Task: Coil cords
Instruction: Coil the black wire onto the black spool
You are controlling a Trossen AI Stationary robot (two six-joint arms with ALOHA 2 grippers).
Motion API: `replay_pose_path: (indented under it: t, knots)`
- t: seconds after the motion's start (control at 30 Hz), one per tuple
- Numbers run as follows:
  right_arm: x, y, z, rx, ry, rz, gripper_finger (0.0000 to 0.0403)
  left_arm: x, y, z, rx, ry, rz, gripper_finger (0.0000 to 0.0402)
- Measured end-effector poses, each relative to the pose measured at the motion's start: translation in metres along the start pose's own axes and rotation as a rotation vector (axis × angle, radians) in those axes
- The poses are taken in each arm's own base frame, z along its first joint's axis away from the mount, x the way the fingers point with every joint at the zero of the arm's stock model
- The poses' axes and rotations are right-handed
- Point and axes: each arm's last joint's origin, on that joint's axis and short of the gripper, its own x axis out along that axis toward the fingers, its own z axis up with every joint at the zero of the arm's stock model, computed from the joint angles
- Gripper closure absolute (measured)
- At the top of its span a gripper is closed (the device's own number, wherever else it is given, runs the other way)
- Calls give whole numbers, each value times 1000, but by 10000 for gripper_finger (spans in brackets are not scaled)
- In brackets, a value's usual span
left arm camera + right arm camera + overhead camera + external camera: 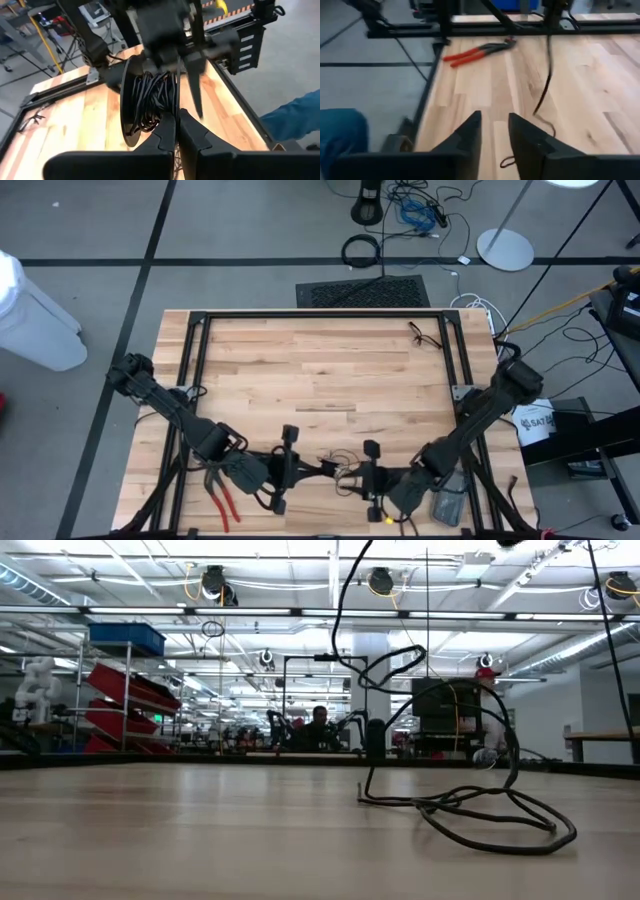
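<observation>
Left claw (175, 131) together on rim of black spool (150, 102) wound with thin cord, right claw (494, 131) apart, empty.

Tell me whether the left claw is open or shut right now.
Shut. In its own wrist view the left claw has its fingers pressed together just in front of the cord wound on a dark spool.

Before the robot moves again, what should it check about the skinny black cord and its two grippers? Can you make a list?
1. Thin black cord fully coiled: not ok; loose loops lie on the pale wooden table.
2. Left gripper, beside the loops, shut: ok.
3. Left gripper really pinching the spool's rim: ok.
4. Right gripper, facing it across the loops, open and empty: ok.
5. Red-handled pliers away from the cord: ok; they lie apart, near the table's edge.
</observation>
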Motion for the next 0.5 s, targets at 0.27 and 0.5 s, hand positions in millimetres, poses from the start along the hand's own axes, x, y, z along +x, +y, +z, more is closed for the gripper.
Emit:
replay_pose_path:
  t: [0.27,0.5]
  knots:
    - [43,-5,-47,-27,4,-202,220,-4,6,3,-8,-13,39,394]
    - [68,-13,-53,-80,-87,-300,203,-5,6,3,-8,-14,38,394]
